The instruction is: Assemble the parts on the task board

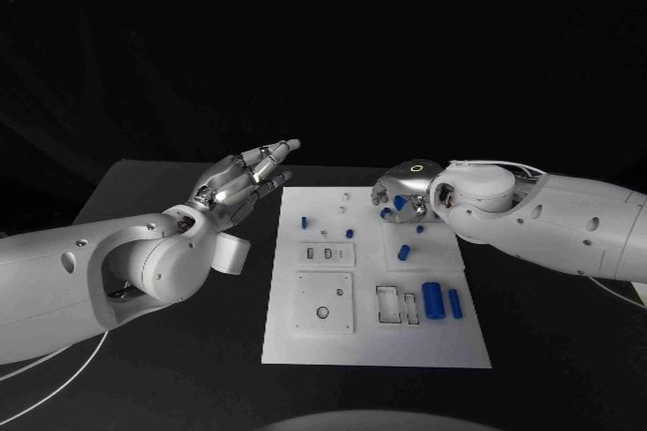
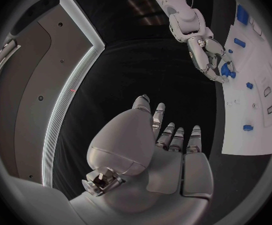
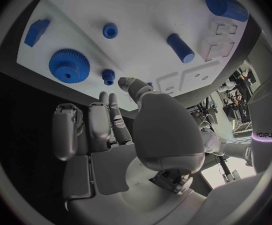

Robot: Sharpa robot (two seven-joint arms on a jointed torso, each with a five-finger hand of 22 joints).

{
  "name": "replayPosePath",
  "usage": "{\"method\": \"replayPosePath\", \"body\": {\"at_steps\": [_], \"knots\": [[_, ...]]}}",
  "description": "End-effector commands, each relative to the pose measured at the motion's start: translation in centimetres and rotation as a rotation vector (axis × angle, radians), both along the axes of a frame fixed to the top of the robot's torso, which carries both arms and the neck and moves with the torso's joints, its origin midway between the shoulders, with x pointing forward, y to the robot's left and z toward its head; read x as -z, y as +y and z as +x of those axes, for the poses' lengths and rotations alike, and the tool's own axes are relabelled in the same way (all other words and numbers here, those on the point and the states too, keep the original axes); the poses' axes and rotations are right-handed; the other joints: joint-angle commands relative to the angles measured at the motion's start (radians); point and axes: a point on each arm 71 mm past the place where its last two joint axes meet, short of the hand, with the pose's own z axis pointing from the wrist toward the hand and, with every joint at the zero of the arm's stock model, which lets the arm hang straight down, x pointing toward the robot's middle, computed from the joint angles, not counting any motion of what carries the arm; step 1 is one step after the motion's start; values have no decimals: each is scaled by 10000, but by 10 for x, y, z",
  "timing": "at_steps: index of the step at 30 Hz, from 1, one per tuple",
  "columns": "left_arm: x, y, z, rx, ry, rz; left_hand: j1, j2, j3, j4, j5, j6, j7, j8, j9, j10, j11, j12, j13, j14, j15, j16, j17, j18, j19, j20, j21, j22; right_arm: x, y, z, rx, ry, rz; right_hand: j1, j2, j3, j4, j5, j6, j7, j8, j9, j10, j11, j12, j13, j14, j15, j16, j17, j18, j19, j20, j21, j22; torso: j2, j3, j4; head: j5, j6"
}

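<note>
The white task board (image 1: pixel 378 342) lies in the middle of the table. Blue parts lie on it: a gear (image 3: pixel 68 63), a small toothed piece (image 3: pixel 108 76), a round piece (image 3: pixel 110 30), a short cylinder (image 3: pixel 180 48), a wedge (image 3: pixel 36 31) and a large cylinder (image 1: pixel 433 300). My right hand (image 1: pixel 405 193) hovers over the board's far right part, fingers pointing down near the gear (image 1: pixel 399 203), and nothing sits in its palm (image 3: pixel 111 135). My left hand (image 1: pixel 250 183) is raised beside the board's far left corner, fingers spread, palm (image 2: pixel 167 155) bare.
Rectangular slots (image 1: pixel 388 303) and a square plate with a hole (image 1: pixel 323 302) mark the board's near half. A slim blue cylinder (image 1: pixel 456 303) lies beside the large one. Black table (image 1: pixel 176 375) surrounds the board on all sides.
</note>
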Motion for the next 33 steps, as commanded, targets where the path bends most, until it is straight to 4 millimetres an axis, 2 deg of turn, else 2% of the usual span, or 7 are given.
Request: {"method": "replayPosePath", "body": {"at_steps": [1,7,10,14,25,31,33], "knots": [[-1,-3,0,264,-7,-52,125,-11,66,0,35,-57,14,9,-1,11,43,68,7,11,-11,46,1,77,23,67,20,1,4,-1,0,73,337,-153,40,-35,92,-29,43,125,43,-28,9,45,33,-60,18,-58,24,-60,-5,-82,-72,11,-64,444,-32,-1,23,-9,-54],[0,-3,0,297,37,-34,141,-14,70,-6,50,-77,14,3,-2,1,46,73,6,13,2,53,3,75,25,82,22,2,8,-1,1,186,431,-270,130,-49,181,-120,38,416,-54,2,64,167,19,-110,35,-88,20,-86,-46,-74,-93,19,-88,443,-55,-8,43,-54,-94],[0,-4,0,321,58,-31,153,-20,73,-11,60,-79,17,3,-1,2,49,79,7,17,10,60,6,75,29,90,24,3,10,-1,1,220,465,-303,169,-50,216,-156,56,473,-44,1,77,211,2,-124,37,-103,9,-100,-71,-67,-110,14,-102,430,-52,-6,45,-66,-92],[1,-4,1,356,93,-23,174,-32,77,-18,73,-82,25,5,0,-2,57,89,7,22,28,71,9,76,36,107,30,6,11,-1,1,254,426,-304,229,-16,294,-210,86,720,71,56,151,408,-67,-146,41,-109,-40,-116,-90,-64,-111,-20,-113,441,-65,-10,56,-87,-95],[2,-5,1,393,203,45,288,-34,129,-47,156,-55,41,29,9,2,79,131,12,18,34,75,8,78,38,141,31,5,16,-4,4,470,497,-477,358,47,394,-316,153,910,-6,124,293,567,-52,-243,12,-165,-60,-182,-204,-52,-157,-56,-153,409,-101,-20,86,-127,-140],[3,-5,2,422,289,96,359,-38,161,-61,209,-57,44,36,9,-5,83,151,12,18,40,82,9,79,43,151,34,7,19,-6,6,555,509,-483,355,32,490,-369,247,668,-156,-104,314,556,57,-465,-51,-277,12,-305,-404,-24,-274,-10,-247,313,-115,-22,99,-115,-188],[3,-5,2,430,315,110,374,-41,168,-65,221,-60,45,37,9,-6,84,155,12,18,42,83,9,79,45,154,36,8,19,-7,6,575,512,-479,344,9,539,-394,246,462,-255,-284,278,544,89,-570,-76,-304,43,-340,-450,-16,-301,18,-277,297,-117,-27,96,-105,-196]]}}
